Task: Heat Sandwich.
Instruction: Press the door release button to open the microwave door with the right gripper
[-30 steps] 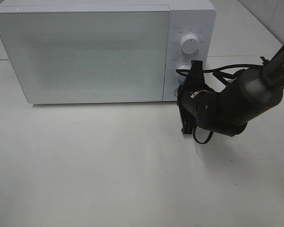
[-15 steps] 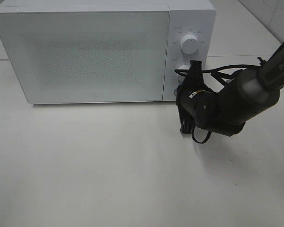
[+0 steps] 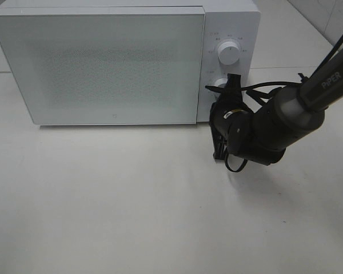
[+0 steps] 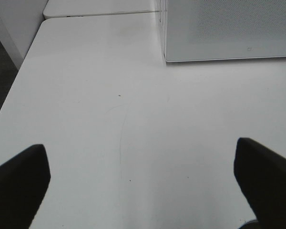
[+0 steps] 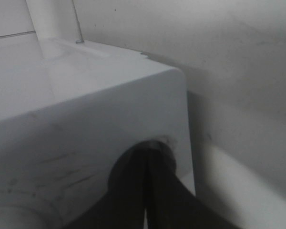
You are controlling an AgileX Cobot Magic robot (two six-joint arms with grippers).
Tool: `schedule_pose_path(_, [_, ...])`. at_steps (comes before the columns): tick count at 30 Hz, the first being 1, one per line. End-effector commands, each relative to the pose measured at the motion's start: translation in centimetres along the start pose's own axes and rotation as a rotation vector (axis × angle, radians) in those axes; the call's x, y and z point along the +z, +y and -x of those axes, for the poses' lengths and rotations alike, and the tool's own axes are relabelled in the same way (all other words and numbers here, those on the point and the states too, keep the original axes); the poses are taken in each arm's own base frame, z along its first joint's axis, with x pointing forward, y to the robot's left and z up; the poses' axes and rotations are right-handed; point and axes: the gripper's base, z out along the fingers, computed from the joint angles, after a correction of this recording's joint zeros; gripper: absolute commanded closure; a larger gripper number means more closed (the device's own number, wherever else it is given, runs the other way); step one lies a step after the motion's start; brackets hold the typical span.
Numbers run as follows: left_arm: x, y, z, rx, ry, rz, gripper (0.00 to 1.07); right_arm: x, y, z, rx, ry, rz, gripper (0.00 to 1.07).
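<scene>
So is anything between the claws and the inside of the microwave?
Yes, the door is shut across the whole front. The right claw, shut, is by the lower knob beside it. No sandwich shows anywhere.

White tabletop [image 4: 133,143] (faintly scratched) borders dark floor [image 4: 0,81] at one edge.

White table [image 3: 131,205], white microwave [image 3: 103,63] standing on it
</scene>
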Motion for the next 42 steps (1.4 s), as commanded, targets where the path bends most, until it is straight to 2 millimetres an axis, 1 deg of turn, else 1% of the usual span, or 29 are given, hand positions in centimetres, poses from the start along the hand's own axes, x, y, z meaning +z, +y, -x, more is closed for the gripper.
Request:
schedule_pose_path(1, [-0.2,-0.1,-0.1,-0.005,-0.023,-0.001,0.09,0.8,4.9,0.0,0.023,-0.025,0.331,1.07])
schedule_pose_path(2, [-0.2,-0.1,-0.1,-0.005,-0.023,-0.001,0.09,1.2,5.4,0.0,0.023,-0.028,0.373,1.07])
schedule_pose_path(4, [-0.2,-0.1,-0.1,-0.005,-0.023,-0.001,0.09,1.5,5.6,-0.2,0.024,-0.023,0.382,1.07])
schedule_pose_path(15, [-0.2,-0.1,-0.1,-0.005,-0.023,-0.001,0.09,1.8,5.3,-0.2,-0.01,-0.027,0.365,1.07])
schedule_pose_path(16, [-0.2,-0.1,-0.1,-0.005,-0.023,-0.001,0.09,1.8,5.2,-0.3,-0.015,-0.022,0.34,1.07])
schedule_pose_path(20, [-0.2,-0.1,-0.1,-0.005,-0.023,-0.001,0.09,1.4,4.8,-0.3,-0.015,-0.006,0.249,1.07])
schedule_pose_path(24, [-0.2,-0.1,-0.1,-0.005,-0.023,-0.001,0.09,1.0,4.5,0.0,-0.028,-0.006,0.22,1.07])
schedule_pose_path(29, [-0.2,-0.1,-0.1,-0.005,-0.023,-0.001,0.09,0.7,3.3,0.2,-0.038,0.007,0.112,1.07])
schedule_pose_path(35, [-0.2,-0.1,-0.1,-0.005,-0.023,-0.001,0.09,0.4,2.7,-0.1,-0.043,0.026,0.073,1.07])
schedule_pose_path(38, [-0.2,-0.1,-0.1,-0.005,-0.023,-0.001,0.09,-0.4,2.2,0.3,-0.044,0.02,0.041,1.07])
schedule_pose_path(42, [-0.2,-0.1,-0.1,-0.005,-0.023,-0.001,0.09,-1.1,1.7,0.4,-0.065,0.041,0.014,1.07])
